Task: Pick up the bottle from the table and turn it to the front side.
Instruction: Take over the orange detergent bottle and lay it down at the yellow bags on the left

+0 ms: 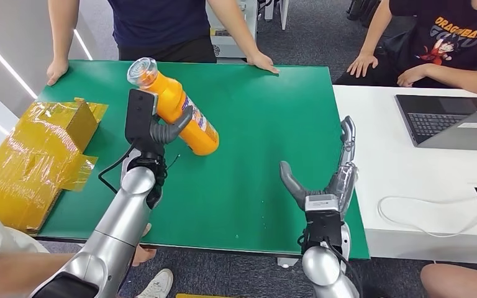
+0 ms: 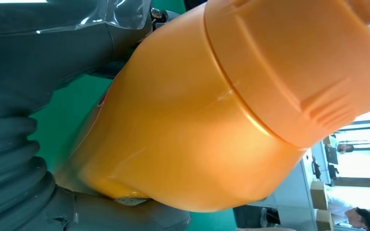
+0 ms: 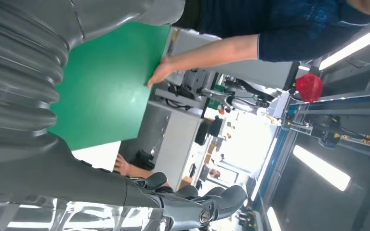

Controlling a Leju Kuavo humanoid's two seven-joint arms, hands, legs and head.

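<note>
The orange bottle (image 1: 180, 110), cap tilted away, is held above the green table (image 1: 267, 155), its label seemingly sideways.

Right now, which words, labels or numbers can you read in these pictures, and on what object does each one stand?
"DRAGONBALL": black T-shirt of the person at the white table.
Label on the orange bottle held by the left hand: too blurred to read.
Laptop stickers: too small.

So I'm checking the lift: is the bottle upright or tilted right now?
Tilted. The left hand holds the orange bottle above the green table, its cap end leaning away from the robot and toward its left.
</note>
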